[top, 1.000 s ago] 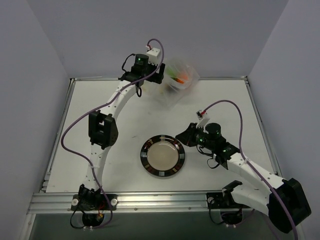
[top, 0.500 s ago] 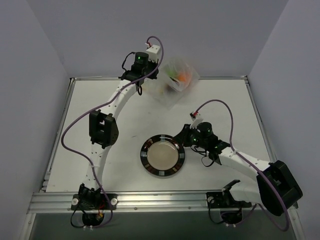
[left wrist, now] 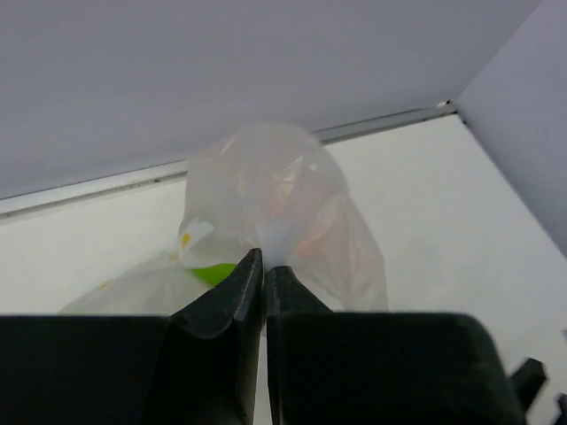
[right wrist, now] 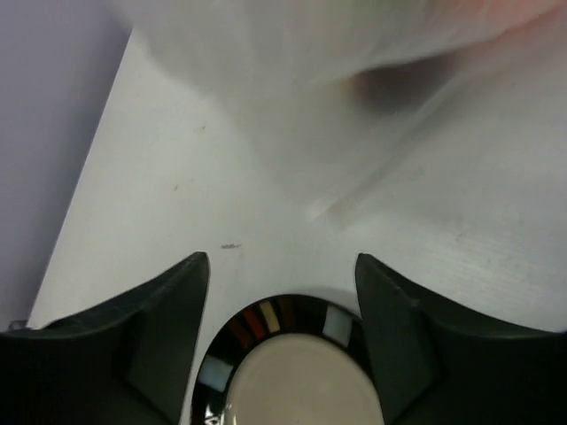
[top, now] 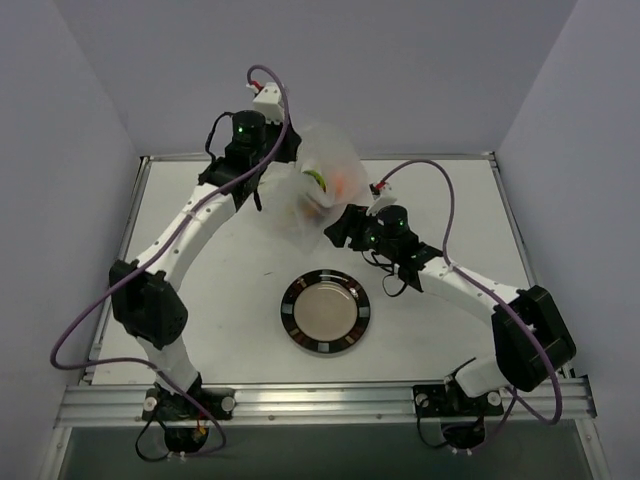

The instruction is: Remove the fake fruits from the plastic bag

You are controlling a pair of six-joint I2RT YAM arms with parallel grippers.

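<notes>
My left gripper point(top: 285, 160) is shut on a fold of the plastic bag point(top: 310, 195) and holds it hanging above the table's far side. Its jaws point(left wrist: 263, 258) pinch the clear film in the left wrist view. Inside the plastic bag point(left wrist: 283, 204) a green fruit point(left wrist: 213, 272) shows beside a yellow sticker point(left wrist: 185, 239), and an orange fruit point(top: 340, 183) glows through the film. A dark blurred patch point(right wrist: 390, 88) shows through the bag; I cannot tell what it is. My right gripper point(top: 332, 234) stands open just below the bag point(right wrist: 292, 80), with nothing between its fingers point(right wrist: 197, 270).
A round plate with a dark patterned rim point(top: 288, 310) lies in the middle of the table, under the right gripper's fingers in the right wrist view point(right wrist: 266, 319). Grey walls close off the back and both sides.
The left arm has closed its gripper on the bag and lifted it. The right arm has swung from beside the plate up to the bag's underside, its jaws now wide.
</notes>
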